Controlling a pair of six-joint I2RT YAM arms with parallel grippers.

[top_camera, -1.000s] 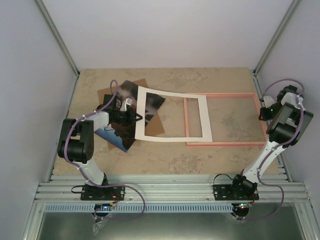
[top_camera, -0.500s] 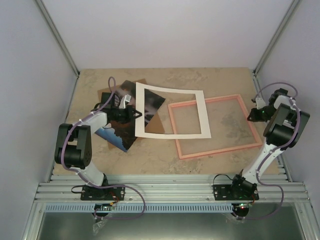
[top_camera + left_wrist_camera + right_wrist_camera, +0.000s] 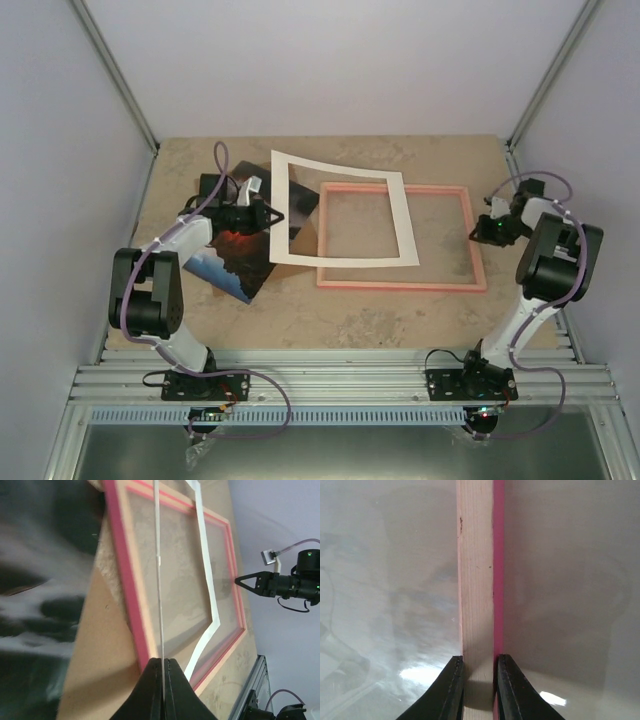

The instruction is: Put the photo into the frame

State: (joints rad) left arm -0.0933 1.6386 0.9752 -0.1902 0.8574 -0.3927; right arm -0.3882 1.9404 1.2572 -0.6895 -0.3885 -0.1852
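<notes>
So left gripper [image 3: 272, 217] pinched white mat [image 3: 405, 222] edge, right gripper [image 3: 476, 231] clamped frame [image 3: 400, 285] rail; figured frame slid left, mat lifted clear was key.

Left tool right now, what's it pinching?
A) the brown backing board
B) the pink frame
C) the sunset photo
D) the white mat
D: in the left wrist view the left tool is shut on the thin edge of the white mat; the pink frame is held by the right tool.
</notes>
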